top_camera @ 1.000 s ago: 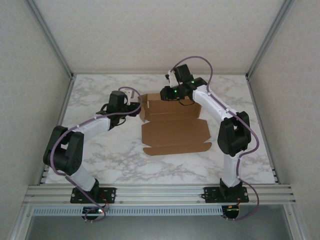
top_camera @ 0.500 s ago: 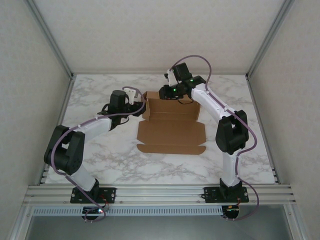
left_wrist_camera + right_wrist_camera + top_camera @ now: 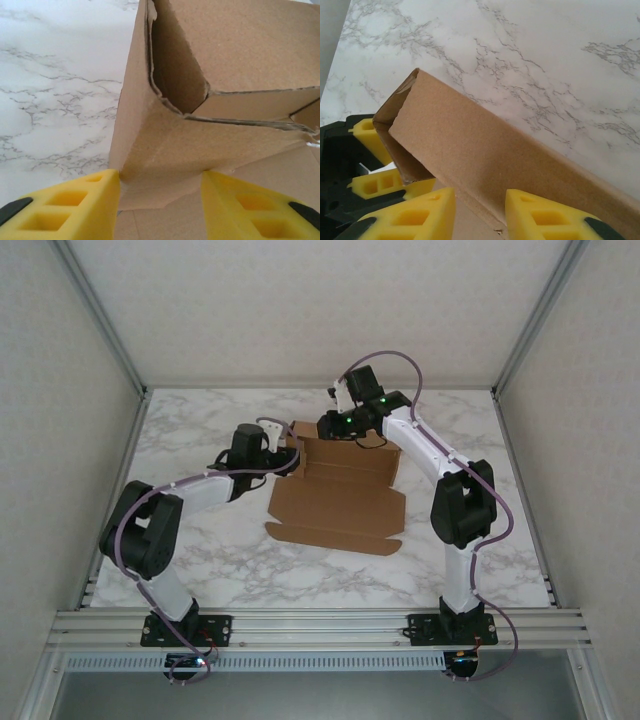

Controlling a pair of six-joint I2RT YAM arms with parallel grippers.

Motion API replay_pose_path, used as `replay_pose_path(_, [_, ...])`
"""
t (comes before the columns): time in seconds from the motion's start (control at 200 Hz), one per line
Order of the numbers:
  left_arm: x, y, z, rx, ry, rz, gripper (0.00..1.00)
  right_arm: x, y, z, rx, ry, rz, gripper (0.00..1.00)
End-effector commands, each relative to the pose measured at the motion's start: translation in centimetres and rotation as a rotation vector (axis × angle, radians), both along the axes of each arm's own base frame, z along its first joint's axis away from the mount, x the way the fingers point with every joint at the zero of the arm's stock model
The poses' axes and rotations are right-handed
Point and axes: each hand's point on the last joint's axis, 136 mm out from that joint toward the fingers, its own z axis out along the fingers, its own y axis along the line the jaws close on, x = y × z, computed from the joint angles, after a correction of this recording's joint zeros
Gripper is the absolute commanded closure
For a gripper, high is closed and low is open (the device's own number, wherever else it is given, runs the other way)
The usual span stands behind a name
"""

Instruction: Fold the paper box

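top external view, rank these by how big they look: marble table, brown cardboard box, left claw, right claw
1. white marble table
2. plain brown cardboard paper box
3. left claw and right claw: both small, at the box's far end, too alike to rank

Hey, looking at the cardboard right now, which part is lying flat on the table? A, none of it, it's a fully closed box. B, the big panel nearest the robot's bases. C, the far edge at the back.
B: in the top view the paper box has its near panel spread flat on the table, while its far edge stands folded up as a wall.
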Motion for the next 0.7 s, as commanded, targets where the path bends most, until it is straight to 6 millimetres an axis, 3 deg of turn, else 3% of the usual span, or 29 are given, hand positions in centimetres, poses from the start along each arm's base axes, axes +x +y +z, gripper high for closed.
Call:
replay_pose_path(0.0, [2.0, -0.7, 1.8, 0.018, -0.111, 0.010, 0.53, -0.8, 0.0, -1.2, -0.011, 0.060, 0.016, 0.68])
replay_pose_path(0.27, [3.6, -1.3, 2.2, 0.044, -0.168, 0.026, 0.53, -1.3, 0.1, -1.6, -0.012, 0.078, 0.035, 0.67])
replay_pose_path(0.496, [4.3, -0.1, 2.2, 0.040, -0.195, 0.125, 0.64, -1.6, 0.3, -1.1, 0.009, 0.083, 0.052, 0.67])
replay_pose_path(0.696, [4.5, -0.4, 2.1, 0.025, -0.203, 0.125, 0.74, -2.0, 0.8, 0.0, 0.060, 0.100, 0.082, 0.67])
